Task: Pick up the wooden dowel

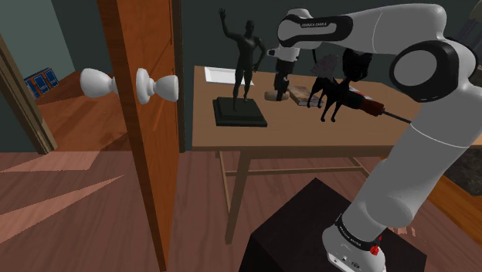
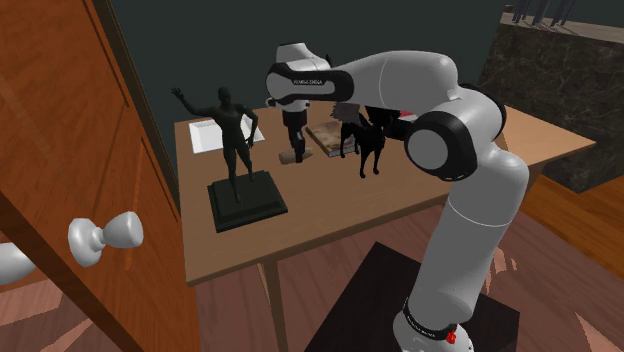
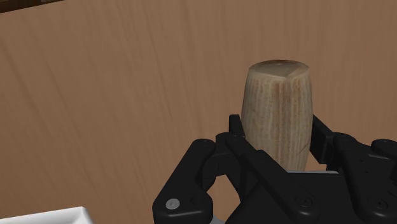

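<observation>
1. A wooden door [image 1: 147, 116] with white knobs [image 1: 157, 83] stands far off the fingers towards the shoulder view's left, apart from the table.
2. A black statue of a human figure [image 1: 244, 62] with one arm raised stands upright on a dark square base [image 1: 239, 113]. It is on the wooden table [image 1: 309, 135], well to the shoulder view's left of the fingers. A white flat sheet [image 1: 220, 75] lies behind it.
3. The black gripper [image 3: 277, 124] points down at the table. Its fingers [image 3: 234, 126] are clenched on the wooden dowel [image 3: 277, 95], one against each side.
4. The dowel is short, thick and pale, with visible grain. Its flat end reaches past the fingertips towards the brown tabletop. In the shoulder view it shows just under the gripper [image 1: 279, 86] as a small tan piece [image 1: 271, 96]. Whether it touches the table cannot be told.
5. A flat book [image 1: 300, 93] lies just beside the fingers, on the shoulder view's right.
6. A black four-legged animal figurine [image 1: 334, 86] stands beyond the book, farther from the fingers on that same side.
7. A screwdriver [image 1: 372, 105] with a dark red handle lies past the figurine, well apart from the fingers.
8. The dark box stand [image 1: 309, 232] sits on the floor in front of the table, near the shoulder view's lower right.
</observation>
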